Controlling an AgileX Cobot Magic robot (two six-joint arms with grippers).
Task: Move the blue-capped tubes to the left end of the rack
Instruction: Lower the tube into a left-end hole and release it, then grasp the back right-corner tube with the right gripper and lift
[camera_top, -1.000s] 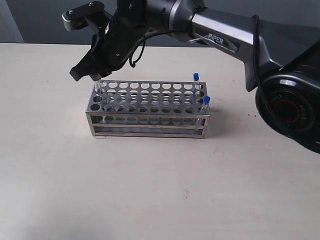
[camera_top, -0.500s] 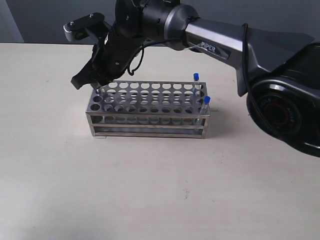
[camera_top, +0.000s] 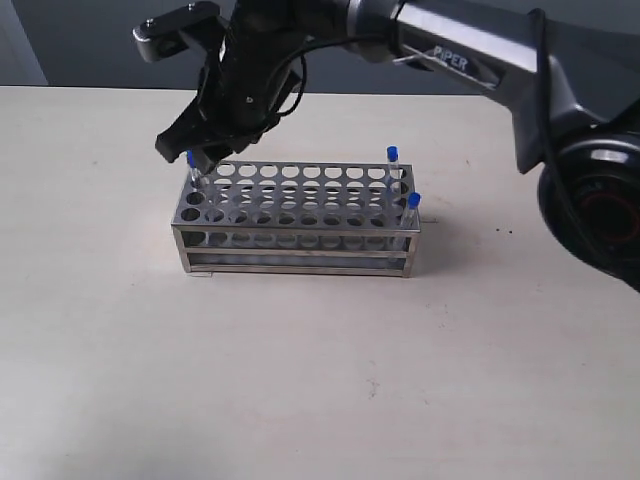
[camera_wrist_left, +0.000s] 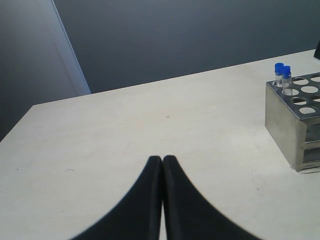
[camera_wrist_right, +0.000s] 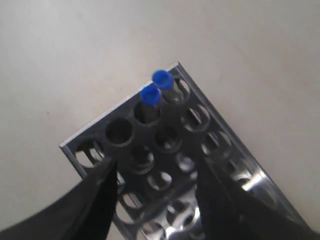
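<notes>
Hovering over the left end of the rack (camera_top: 300, 235), the right gripper (camera_top: 189, 156) has its fingers partly open with nothing between them. Two blue-capped tubes (camera_wrist_right: 150, 95) sit in neighbouring corner holes right there – the other two (camera_top: 393, 153) stand at the right end. Left gripper (camera_wrist_left: 162, 159) is pressed together over the table (camera_wrist_left: 125, 130).

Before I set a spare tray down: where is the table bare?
The wide table in front of the rack is bare, also left of it. Crowded: the rack's left end, under the right gripper, by two blue-capped tubes.
</notes>
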